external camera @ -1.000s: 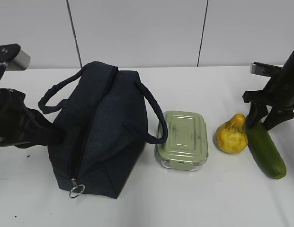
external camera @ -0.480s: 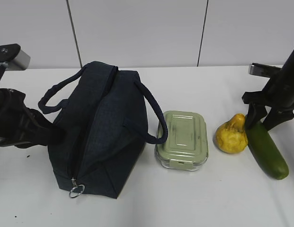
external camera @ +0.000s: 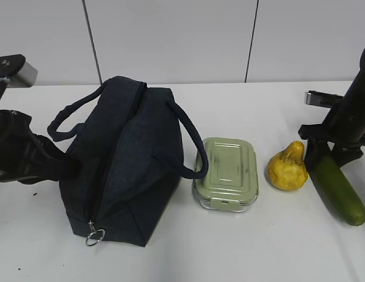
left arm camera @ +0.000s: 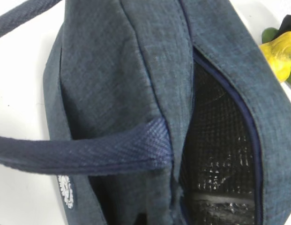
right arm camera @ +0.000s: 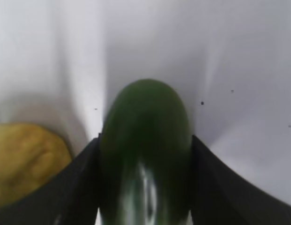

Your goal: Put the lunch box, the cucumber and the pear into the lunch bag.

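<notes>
The dark navy lunch bag [external camera: 129,158] stands at the left with its top zipper open; foil lining shows in the left wrist view [left arm camera: 220,154]. My left gripper [external camera: 63,167] is at the bag's left side, its jaws pinching the fabric rim [left arm camera: 175,206]. The sage-lidded lunch box [external camera: 226,170] sits right of the bag. The yellow pear [external camera: 287,167] lies right of the box. My right gripper [external camera: 330,154] is part open around the far end of the dark green cucumber [external camera: 341,191], a finger on each side [right arm camera: 145,154].
The bag's two handles [external camera: 191,141] arch outward, one hanging over the lunch box's left edge. The zipper's ring pull [external camera: 94,237] hangs at the bag's near end. The white table [external camera: 241,252] ends at a wall behind.
My right gripper has come down around the cucumber. The cucumber's near end has swung a little to the right. The left arm and bag have not moved.
</notes>
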